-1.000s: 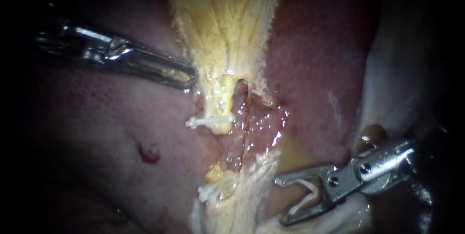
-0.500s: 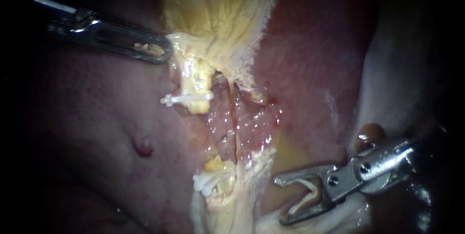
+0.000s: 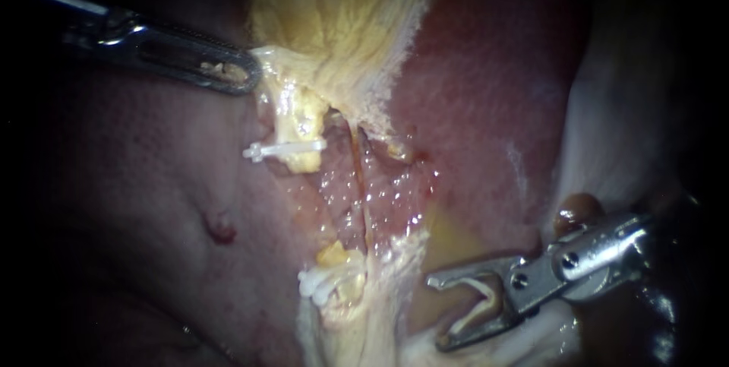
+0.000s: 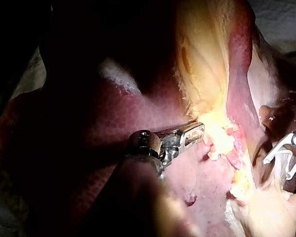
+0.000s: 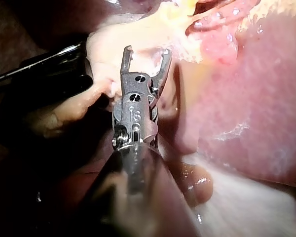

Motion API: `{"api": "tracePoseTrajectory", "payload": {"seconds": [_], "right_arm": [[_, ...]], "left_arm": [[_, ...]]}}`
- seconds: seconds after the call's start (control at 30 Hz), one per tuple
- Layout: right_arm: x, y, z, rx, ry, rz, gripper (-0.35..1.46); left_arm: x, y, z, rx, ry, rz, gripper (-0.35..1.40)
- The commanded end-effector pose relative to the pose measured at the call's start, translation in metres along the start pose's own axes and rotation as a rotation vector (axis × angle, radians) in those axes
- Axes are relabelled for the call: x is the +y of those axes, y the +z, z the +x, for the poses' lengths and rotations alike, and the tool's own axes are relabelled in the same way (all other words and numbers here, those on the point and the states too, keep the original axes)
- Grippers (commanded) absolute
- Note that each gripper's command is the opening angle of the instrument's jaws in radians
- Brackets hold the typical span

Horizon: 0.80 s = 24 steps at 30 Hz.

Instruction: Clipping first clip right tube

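My left instrument (image 3: 241, 74) comes in from the upper left, its jaws shut on the pale yellow edge of the gallbladder (image 3: 342, 25) and holding it to the left. Just below hangs a yellow tube stump crossed by a white clip (image 3: 285, 150). The right tube (image 3: 358, 185) is a thin reddish strand running down over wet red tissue, free of both instruments. My right instrument (image 3: 437, 314) waits at the lower right, well clear of that tube. Its jaws stand wide apart with a white clip (image 3: 477, 308) seated against both. The wrist views show the same jaws (image 4: 196, 132) (image 5: 145, 53).
A lower tube stump (image 3: 334, 257) carries white clips (image 3: 317, 282). The liver (image 3: 152, 207) spreads to the left with a small dark red spot (image 3: 220, 229), and more liver (image 3: 486, 86) lies on the right. Pale tissue (image 3: 615, 109) rises behind my right instrument.
My left instrument has moved up and to the left, dragging the gallbladder edge and the clipped stump with it. The right tube now slants more. My right instrument has barely moved.
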Motion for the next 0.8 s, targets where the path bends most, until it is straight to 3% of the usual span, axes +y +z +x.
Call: {"api": "tracePoseTrajectory", "payload": {"seconds": [0.03,0.23,0.8], "right_arm": [[0.0001,0.0000,0.0001,0.006,0.004,-0.002,0.50],[0.0015,-0.0001,0.0006,0.043,0.051,-0.018,0.50],[0.0048,0.0010,0.0015,0.101,0.154,-0.038,0.48]], "left_arm": [[0.0000,0.0001,0.0001,0.000,0.001,0.000,-0.35],[0.0000,0.0001,0.0001,0.000,0.001,-0.001,-0.35],[0.0000,0.0003,0.0002,-0.001,0.001,-0.003,-0.35]]}}
